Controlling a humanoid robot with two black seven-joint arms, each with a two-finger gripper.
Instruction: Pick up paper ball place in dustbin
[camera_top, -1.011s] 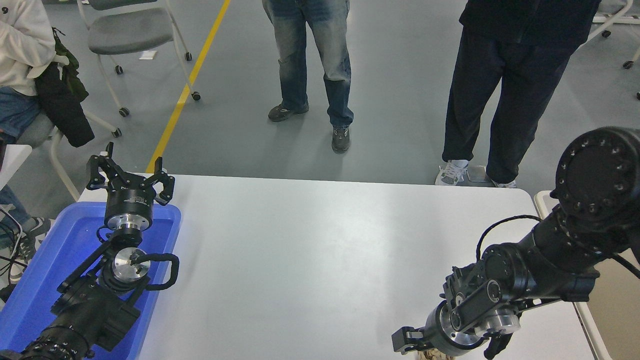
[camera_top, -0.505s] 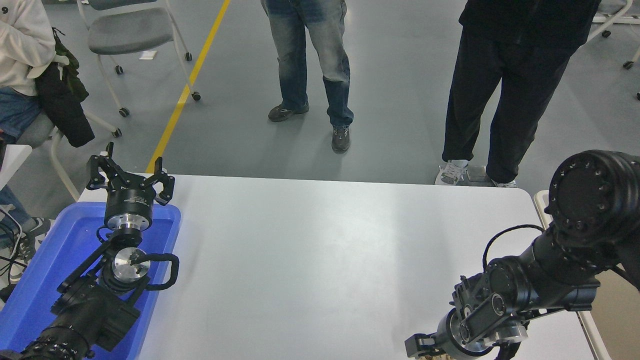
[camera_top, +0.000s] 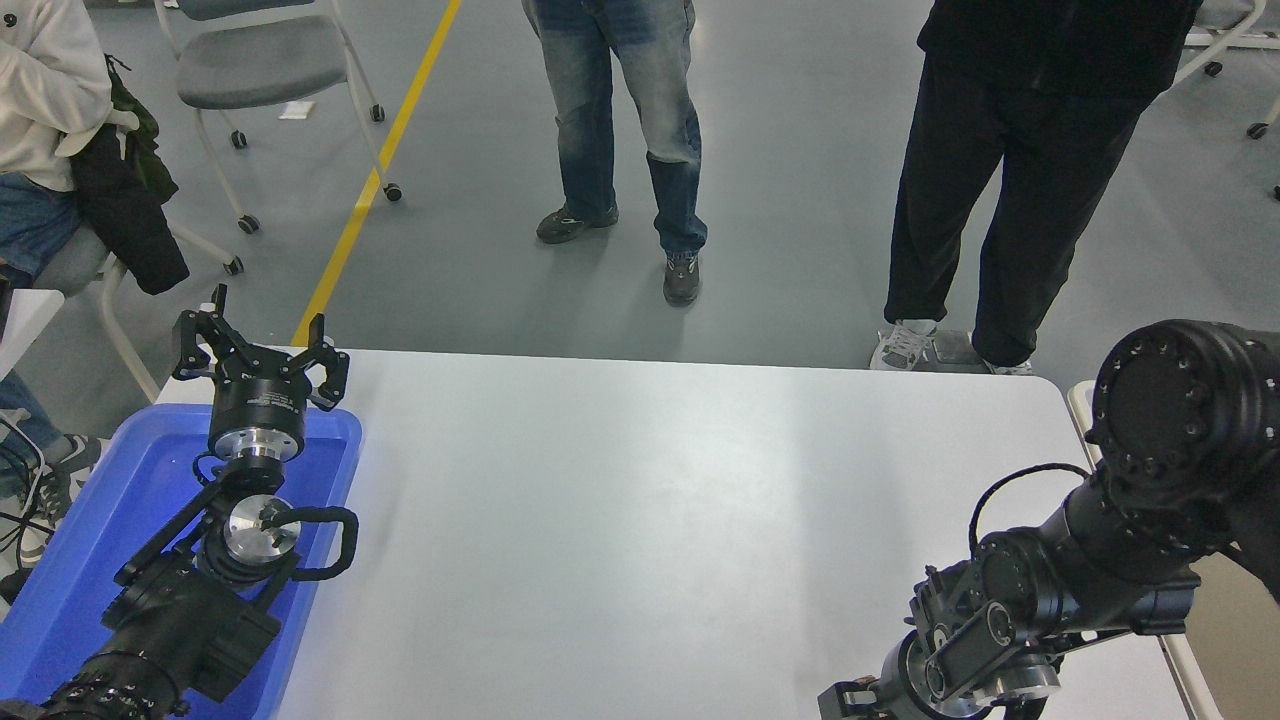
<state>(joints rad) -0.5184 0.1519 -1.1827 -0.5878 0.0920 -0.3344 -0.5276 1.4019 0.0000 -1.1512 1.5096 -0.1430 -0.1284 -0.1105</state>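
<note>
At the near edge of the white desk (camera_top: 640, 520), we see the right arm bent low, its pincer (camera_top: 880, 705) cut off by the bottom of the frame, so we cannot tell whether it is released, clenched or grasping anything. The paper ball is not visible here; we judge it lies under or just beyond that pincer, below the frame, and its facing and long axis cannot be read. Just right of the desk a strip of the cream dustbin (camera_top: 1235, 610) shows behind the arm. The risk, as we judge it, is a grasp made so near the desk's edge: a light wad could be nudged off, or slip from a shallow pinch on the swing to the dustbin. At lower left the left arm is parked over a blue tray (camera_top: 90, 500), its pincer (camera_top: 262, 350) spread wide and empty. Beyond the desk stand two people (camera_top: 620, 130) on the grey floor, with a third seated at far left.
</note>
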